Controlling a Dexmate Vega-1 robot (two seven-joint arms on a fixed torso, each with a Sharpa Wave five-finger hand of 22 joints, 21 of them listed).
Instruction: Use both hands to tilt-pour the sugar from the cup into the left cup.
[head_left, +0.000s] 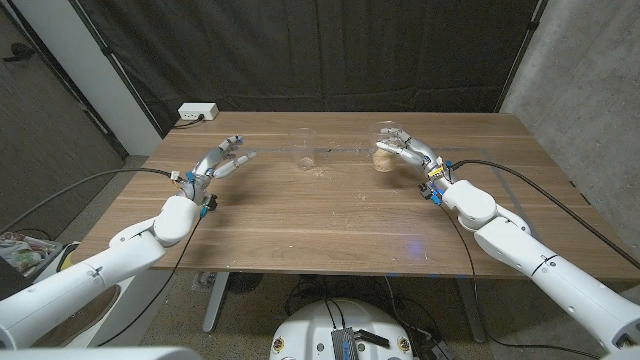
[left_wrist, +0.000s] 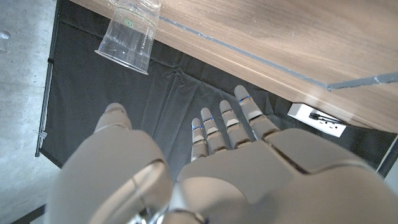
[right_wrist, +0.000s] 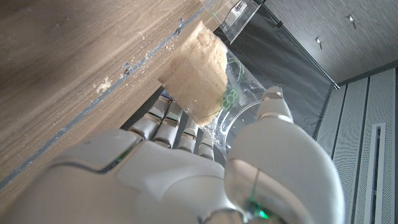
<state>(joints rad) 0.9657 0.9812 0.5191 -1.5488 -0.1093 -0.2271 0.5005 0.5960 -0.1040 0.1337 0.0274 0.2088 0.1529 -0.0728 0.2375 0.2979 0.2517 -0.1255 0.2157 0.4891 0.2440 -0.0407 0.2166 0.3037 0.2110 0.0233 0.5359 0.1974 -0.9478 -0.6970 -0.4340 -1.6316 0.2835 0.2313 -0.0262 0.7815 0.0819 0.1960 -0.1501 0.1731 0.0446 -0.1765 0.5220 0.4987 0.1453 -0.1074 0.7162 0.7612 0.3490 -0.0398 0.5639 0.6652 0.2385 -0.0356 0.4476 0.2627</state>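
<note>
A clear plastic cup with brown sugar (head_left: 384, 150) is held up above the wooden table (head_left: 320, 225) at the back right. My right hand (head_left: 409, 151) grips it, thumb on one side and fingers on the other; the right wrist view shows the sugar cup (right_wrist: 196, 79) between them, its base off the wood. The empty clear cup (head_left: 303, 150) stands to its left near the table's middle back, also seen as the empty cup (left_wrist: 129, 34) and the empty cup (right_wrist: 239, 15). My left hand (head_left: 216, 165) is to the left of it, fingers spread toward it, well apart and holding nothing.
A few sugar grains (head_left: 320, 170) lie on the wood between the two cups. A white power strip (head_left: 197, 112) sits at the table's back left corner. Black curtains hang behind the table. Thin tape lines (head_left: 345, 148) run across the back of the tabletop.
</note>
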